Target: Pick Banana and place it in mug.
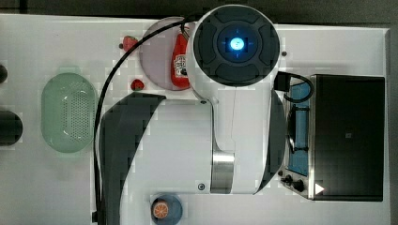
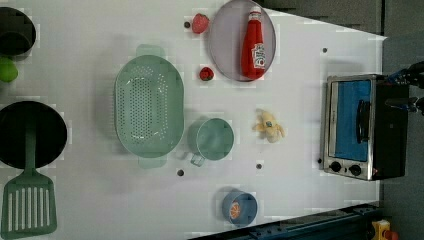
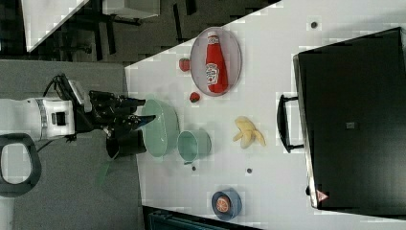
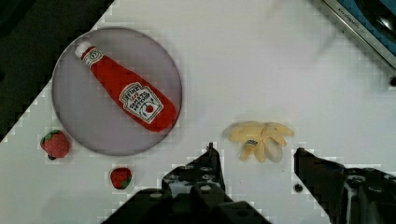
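Note:
The banana (image 2: 270, 126), pale yellow with curved lobes, lies on the white table between the mug (image 2: 212, 139) and the toaster oven. The small pale green mug stands upright beside the colander, handle toward the left view's bottom. In the right view the banana (image 3: 246, 132) and mug (image 3: 194, 145) sit the same way. My gripper (image 4: 255, 150) hovers well above the table, open, and in the wrist view the banana (image 4: 261, 140) shows far below between the two fingertips. Its fingers hold nothing. In the right view the gripper (image 3: 143, 110) reaches in from the left.
A green perforated colander (image 2: 148, 106) lies next to the mug. A grey plate (image 2: 225, 45) carries a ketchup bottle (image 2: 254, 44), with two strawberries (image 2: 200, 22) nearby. A blue bowl (image 2: 239, 207) holds an orange slice. A toaster oven (image 2: 355, 127), black pan (image 2: 30, 135) and green spatula (image 2: 29, 205) flank the table.

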Robot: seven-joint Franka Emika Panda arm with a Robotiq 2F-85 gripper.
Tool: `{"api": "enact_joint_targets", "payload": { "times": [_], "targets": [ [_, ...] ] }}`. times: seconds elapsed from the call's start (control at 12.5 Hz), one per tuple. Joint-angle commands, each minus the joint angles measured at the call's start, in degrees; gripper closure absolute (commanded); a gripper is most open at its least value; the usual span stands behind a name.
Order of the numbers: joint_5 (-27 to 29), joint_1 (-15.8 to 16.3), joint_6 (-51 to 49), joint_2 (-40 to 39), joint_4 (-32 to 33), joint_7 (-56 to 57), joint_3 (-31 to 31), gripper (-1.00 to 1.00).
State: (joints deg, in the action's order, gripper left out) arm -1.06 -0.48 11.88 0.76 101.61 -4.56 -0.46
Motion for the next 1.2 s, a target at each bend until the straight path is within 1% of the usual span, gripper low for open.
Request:
{"api": "enact_joint_targets", "payload": {
  "times": [0.08,0.16,0.32,0.72,0.96,1.2],
  "targets": [
    [0.3,0.5,-13.8,22.4,12.6,6.5,-3.1,-0.56],
    [0.3,0.5,-13.8,22.2,13.2,6.5,-3.1,-1.00],
    [0.3,0.6,-12.4,20.9,15.3,6.5,-3.1,-1.00],
    [0.3,0.6,5.0,13.6,24.4,8.1,-3.0,-1.00],
    [0.3,0.6,17.1,7.3,29.1,17.3,-3.0,-1.00],
    [0.3,0.6,28.0,0.9,32.3,27.8,-3.1,-1.00]
  ]
}}
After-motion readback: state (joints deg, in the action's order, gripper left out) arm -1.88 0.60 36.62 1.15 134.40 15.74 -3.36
